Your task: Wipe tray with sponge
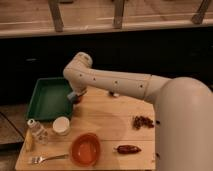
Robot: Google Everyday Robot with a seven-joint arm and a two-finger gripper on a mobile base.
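Poised for wiping
The gripper [75, 96] hovered at the right rim of the large dark green plastic tray [45, 100], jaws clamping the small light-blue sponge pad [71, 94].

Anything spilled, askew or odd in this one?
Only a loose heap of reddish-brown bits lying bare on the wooden table, possibly spilled. The gripper holds the sponge at the right rim of the tray.

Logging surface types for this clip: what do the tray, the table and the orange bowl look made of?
Tray: green, probably plastic, smooth moulded rim. Table: pale wood by its colour, matte. Bowl: orange, glossy, likely plastic. Gripper, at the tray's right rim, holds the sponge.
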